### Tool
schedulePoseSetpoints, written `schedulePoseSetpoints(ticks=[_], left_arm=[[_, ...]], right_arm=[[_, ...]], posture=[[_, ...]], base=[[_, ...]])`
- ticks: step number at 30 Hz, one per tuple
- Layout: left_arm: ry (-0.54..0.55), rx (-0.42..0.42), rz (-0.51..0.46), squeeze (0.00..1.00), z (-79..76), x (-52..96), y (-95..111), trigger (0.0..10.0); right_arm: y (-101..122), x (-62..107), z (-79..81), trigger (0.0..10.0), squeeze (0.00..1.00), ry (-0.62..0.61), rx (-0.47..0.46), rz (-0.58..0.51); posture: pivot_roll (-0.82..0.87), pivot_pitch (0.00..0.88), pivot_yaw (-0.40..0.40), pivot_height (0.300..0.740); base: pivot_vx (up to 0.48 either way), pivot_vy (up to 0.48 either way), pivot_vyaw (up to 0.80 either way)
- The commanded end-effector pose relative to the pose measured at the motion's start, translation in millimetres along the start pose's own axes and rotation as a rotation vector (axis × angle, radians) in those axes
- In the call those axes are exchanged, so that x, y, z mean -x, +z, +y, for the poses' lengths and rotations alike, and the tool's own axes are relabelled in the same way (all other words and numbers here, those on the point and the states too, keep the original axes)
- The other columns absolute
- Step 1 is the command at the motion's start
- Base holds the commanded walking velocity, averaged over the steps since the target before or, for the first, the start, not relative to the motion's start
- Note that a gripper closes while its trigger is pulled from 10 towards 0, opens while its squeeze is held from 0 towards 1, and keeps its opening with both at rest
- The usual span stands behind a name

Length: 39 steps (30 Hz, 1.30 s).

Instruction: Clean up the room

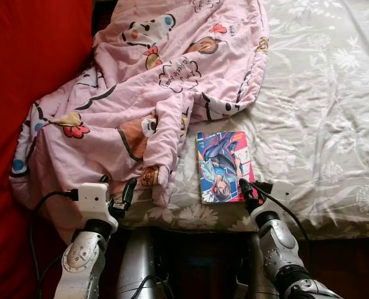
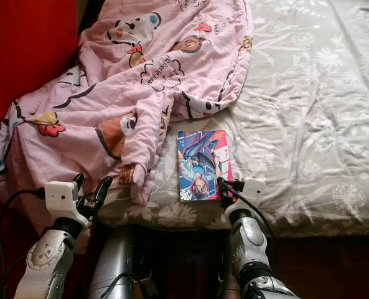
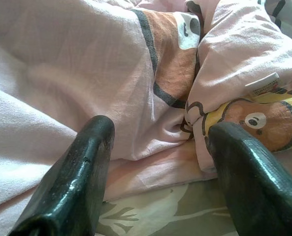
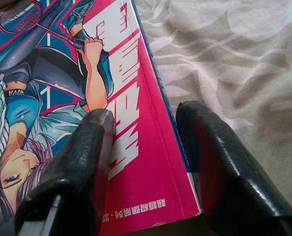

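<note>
A comic book (image 1: 224, 166) lies flat, cover up, on the bed (image 1: 321, 124), near the bed's front edge and just to the right of a crumpled pink blanket (image 1: 140, 93). Its long axis runs from the front edge toward the far side of the bed, tilted only slightly. The cover figure is upside down from the robot's side (the head lies at the near end), so the top of the book points toward the robot. The spine side, a red band with large lettering, faces right.

The right gripper (image 4: 143, 147) sits at the book's near right corner. In the right wrist view its jaws are apart and straddle the spine edge: one finger (image 4: 77, 162) lies over the cover, the other (image 4: 219, 162) over the floral sheet beside it. Whether they touch the book cannot be told.

The left gripper (image 3: 158, 162) is at the front edge of the bed, at the blanket's lower hem, jaws wide apart, with a fold printed with a bear face ahead of them.

The blanket spreads from the bed's left side up to the far end; a red surface (image 1: 28, 75) borders it on the left.
</note>
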<state>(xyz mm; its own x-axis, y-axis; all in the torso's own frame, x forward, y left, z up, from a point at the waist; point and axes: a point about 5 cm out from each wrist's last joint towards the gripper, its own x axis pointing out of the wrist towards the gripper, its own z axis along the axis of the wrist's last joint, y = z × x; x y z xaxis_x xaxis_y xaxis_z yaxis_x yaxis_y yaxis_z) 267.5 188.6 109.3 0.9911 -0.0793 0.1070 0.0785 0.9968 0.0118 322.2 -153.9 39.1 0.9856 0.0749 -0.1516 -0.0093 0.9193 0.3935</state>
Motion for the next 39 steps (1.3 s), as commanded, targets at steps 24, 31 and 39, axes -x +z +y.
schedulePoseSetpoints(ticks=[24,31,39], left_arm=[[0.005,-0.02,0.057,0.0,1.8,5.1,-14,10.0],[0.009,-0.02,0.062,0.0,1.6,6.0,-15,10.0],[0.011,-0.019,0.064,0.0,0.9,5.2,-16,10.0]], right_arm=[[-46,17.2,8.6,10.0,0.0,0.112,-0.457,0.211],[-42,14.6,11.6,0.0,0.0,0.132,-0.439,0.204],[-40,15.0,5.5,0.0,0.0,0.107,-0.415,0.188]], posture=[[0.1,0.331,0.081,0.582],[0.11,0.333,0.078,0.582],[0.1,0.33,0.075,0.582]], base=[[0.0,0.0,0.0],[0.0,0.0,0.0],[0.0,0.0,0.0]])
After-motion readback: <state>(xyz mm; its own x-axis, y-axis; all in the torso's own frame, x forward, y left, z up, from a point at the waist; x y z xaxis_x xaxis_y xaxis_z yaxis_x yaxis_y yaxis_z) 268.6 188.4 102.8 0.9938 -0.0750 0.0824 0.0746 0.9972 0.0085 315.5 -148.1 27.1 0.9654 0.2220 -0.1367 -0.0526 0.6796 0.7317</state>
